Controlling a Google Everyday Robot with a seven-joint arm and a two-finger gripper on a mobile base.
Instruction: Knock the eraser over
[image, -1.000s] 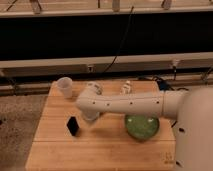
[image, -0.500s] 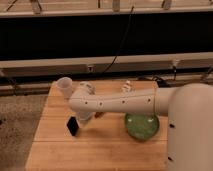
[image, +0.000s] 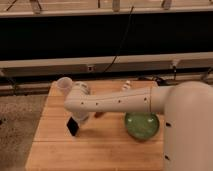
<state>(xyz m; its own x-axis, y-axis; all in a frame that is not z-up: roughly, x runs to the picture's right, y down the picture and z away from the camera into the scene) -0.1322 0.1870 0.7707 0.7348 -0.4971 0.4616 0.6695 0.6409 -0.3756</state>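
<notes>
Leftward is where the white arm (image: 120, 102) has shifted slightly over the last second, its far end still reaching down close to the clear cup (image: 63, 86) over the left part of the wooden table (image: 100, 150). From where I stand the gripper (image: 80, 119) sits at the lower left tip of that arm, pressed right up against the top right edge of the eraser (image: 73, 126), and I cannot tell how its hand is set or whether it has hold of anything, since the wrist hides it. That small black block stands on the left part of the tabletop, below the cup, and it sits at a slant, just as it did a second ago. Off to the right, a green plate (image: 142, 125) lies flat on the wood, partly tucked under the arm and against the robot's big white body (image: 192, 130). Behind the arm, near the back edge of the table, a small white thing (image: 127, 86) pokes up, too small for me to name. Along the back runs a dark wall with a pale rail (image: 100, 62) and a black cable (image: 122, 37) hanging down it.
</notes>
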